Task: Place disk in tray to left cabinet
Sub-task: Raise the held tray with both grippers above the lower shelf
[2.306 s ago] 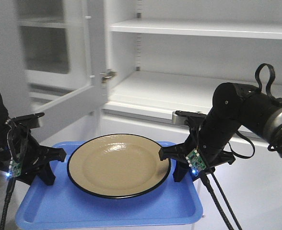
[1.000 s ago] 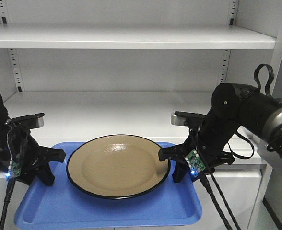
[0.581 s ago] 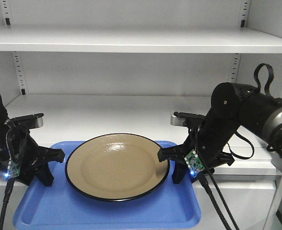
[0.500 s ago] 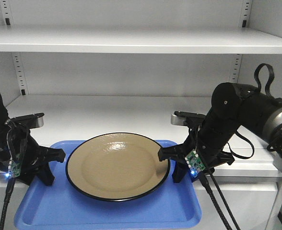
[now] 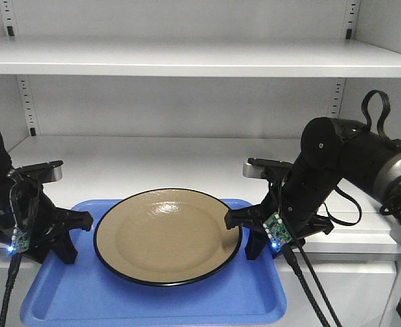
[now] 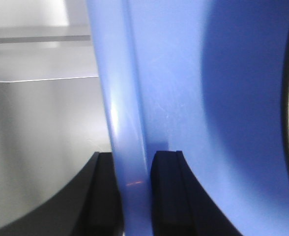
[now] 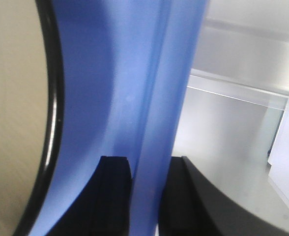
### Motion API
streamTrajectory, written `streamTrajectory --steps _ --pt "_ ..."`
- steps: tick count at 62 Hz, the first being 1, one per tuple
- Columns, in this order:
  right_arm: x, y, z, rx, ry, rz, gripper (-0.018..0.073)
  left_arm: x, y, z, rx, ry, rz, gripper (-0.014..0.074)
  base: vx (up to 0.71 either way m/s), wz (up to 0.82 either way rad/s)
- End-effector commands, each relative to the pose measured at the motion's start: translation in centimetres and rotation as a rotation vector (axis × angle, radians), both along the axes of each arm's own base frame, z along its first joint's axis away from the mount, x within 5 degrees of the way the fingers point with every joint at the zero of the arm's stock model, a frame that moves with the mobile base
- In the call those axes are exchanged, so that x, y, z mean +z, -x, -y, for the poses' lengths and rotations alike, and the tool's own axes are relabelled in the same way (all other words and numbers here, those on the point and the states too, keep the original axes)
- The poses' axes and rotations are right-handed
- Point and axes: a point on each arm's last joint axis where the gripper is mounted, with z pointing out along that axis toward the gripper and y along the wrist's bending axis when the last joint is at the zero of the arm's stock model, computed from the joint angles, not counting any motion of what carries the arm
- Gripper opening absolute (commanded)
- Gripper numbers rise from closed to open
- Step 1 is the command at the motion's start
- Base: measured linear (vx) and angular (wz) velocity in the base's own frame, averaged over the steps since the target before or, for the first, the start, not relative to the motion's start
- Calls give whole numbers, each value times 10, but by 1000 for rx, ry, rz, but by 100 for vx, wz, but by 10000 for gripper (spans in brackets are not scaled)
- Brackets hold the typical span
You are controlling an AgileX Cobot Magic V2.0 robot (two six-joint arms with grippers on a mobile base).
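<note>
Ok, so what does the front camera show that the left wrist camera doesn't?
Only the front view shows the whole disk lying in the tray, the left gripper and right gripper holding the tray's left and right ends, and the shelves of the cabinet behind. Only the left wrist view shows, close up, the left fingers on either side of the tray's raised rim, clamping it. Both show the blue tray and the disk's black edge, though the wrist view catches just a sliver of it.

You see the right gripper clamped on the rim of the tray. The disk lies inside it, near that rim.
</note>
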Motion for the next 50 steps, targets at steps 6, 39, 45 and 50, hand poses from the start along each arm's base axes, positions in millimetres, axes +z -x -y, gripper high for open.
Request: streamTrajectory --steps 6,39,45,50 --pt "41 8 7 6 -22 142 -3 33 10 -1 -14 11 102 -1 0 0" --pt "48 -3 5 -23 -65 274 -3 41 -6 -1 33 37 294 -1 0 0" --pt "52 -9 4 -39 -90 349 -3 46 -12 -1 54 48 377 -1 0 0" --pt "55 -12 3 -49 -105 398 -3 48 -16 -1 66 54 425 -1 0 0"
